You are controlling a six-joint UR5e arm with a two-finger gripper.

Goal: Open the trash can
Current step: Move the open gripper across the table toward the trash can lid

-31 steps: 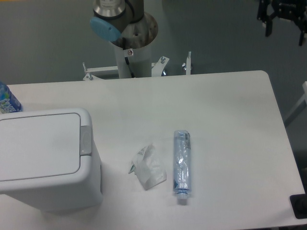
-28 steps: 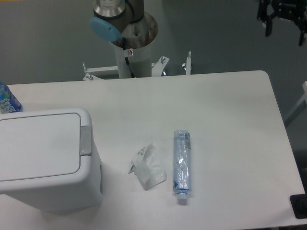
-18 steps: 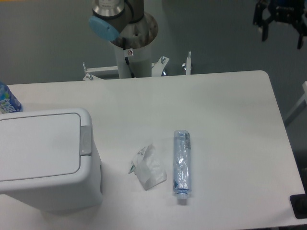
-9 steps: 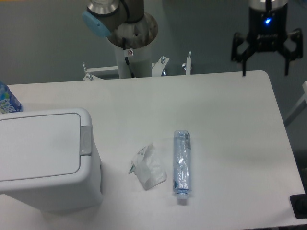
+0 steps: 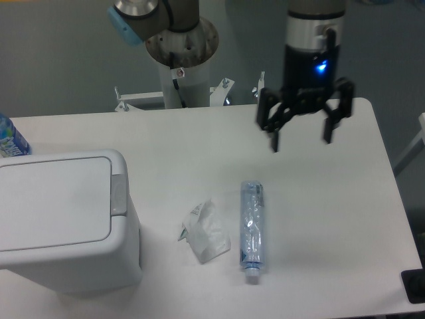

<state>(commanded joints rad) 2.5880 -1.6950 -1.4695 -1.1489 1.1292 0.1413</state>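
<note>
The trash can (image 5: 63, 222) is a large boxy white bin at the table's left front. Its flat lid is shut, and the grey push-button latch (image 5: 117, 195) sits on its right edge. My gripper (image 5: 302, 141) hangs open and empty above the right middle of the table, fingers pointing down. It is far to the right of the trash can and above the top end of a lying bottle.
A crushed clear plastic bottle (image 5: 252, 224) lies lengthwise near the table's middle. A crumpled white wrapper (image 5: 205, 231) lies just left of it. A blue-labelled bottle (image 5: 10, 141) stands at the far left edge behind the bin. The arm's base column (image 5: 180, 63) stands behind the table.
My gripper has come in from the upper right corner, moving left and down over the table. The bin, bottle and wrapper have not moved.
</note>
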